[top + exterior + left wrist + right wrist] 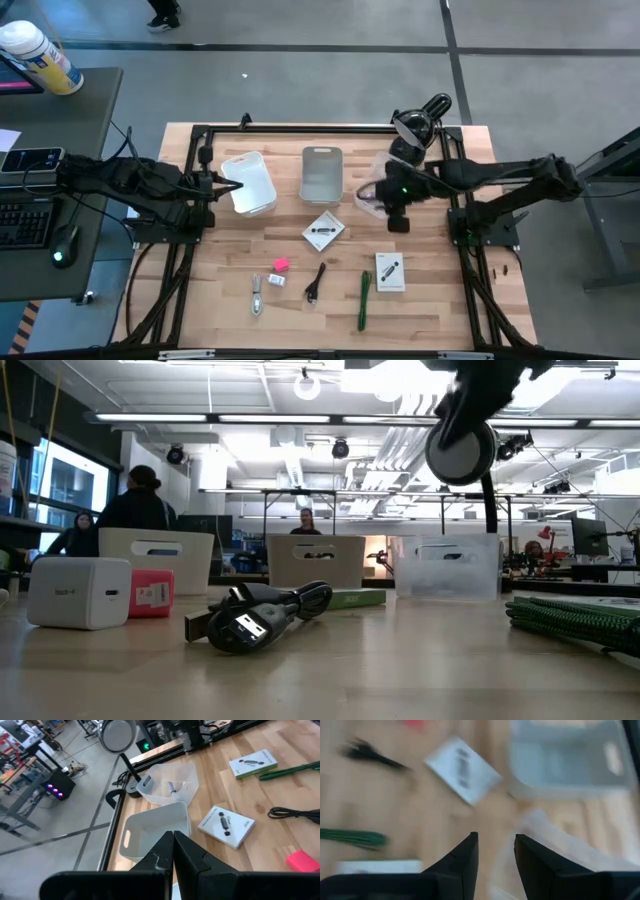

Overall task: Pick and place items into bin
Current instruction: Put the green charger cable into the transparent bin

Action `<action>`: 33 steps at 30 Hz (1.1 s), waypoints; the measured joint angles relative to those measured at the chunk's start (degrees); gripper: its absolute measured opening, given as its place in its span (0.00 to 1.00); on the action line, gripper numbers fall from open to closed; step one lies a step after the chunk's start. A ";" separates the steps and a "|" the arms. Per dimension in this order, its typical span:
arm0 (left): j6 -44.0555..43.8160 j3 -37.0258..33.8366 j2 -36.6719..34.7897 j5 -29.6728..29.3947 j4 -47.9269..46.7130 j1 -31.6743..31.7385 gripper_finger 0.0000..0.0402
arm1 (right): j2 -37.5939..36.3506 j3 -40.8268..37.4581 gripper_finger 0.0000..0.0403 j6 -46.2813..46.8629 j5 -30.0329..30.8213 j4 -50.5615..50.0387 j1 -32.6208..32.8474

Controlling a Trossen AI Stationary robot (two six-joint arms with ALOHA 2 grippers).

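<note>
Three bins sit along the counter's (pixel 440 300) far side: white bin (pixel 250 182), grey bin (pixel 321 172), clear bin (pixel 372 192). Your right tool (pixel 398 222) hangs over the counter just beside the clear bin, fingers (pixel 462 857) spread, holding nothing. Your left tool (pixel 228 186) is at the white bin's edge, fingers (pixel 162 852) pressed together, empty.

Items all on the counter, none gripped: one white card (pixel 323 231) near the grey bin, second white card (pixel 389 271) beside the green cable bundle. Pink block (pixel 281 264), black USB cable and silvery piece (pixel 257 296) lie toward the near edge. Something small, possibly an item, lies in the clear bin; left wrist view shows it.
</note>
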 joint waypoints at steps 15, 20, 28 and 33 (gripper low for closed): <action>0.00 0.04 0.77 -1.48 1.18 0.00 0.00 | 10.57 0.02 0.29 3.52 -3.63 7.31 18.04; -0.02 0.04 0.76 -0.21 1.11 0.00 0.00 | 15.85 0.02 0.29 -0.21 -5.43 13.05 22.24; -0.02 0.04 0.79 2.22 0.13 0.00 0.00 | 22.36 -0.02 0.29 -2.82 -2.26 18.73 27.66; -0.04 0.04 0.76 3.17 -0.50 0.00 0.00 | 26.42 -0.02 0.29 -7.02 0.54 20.87 29.97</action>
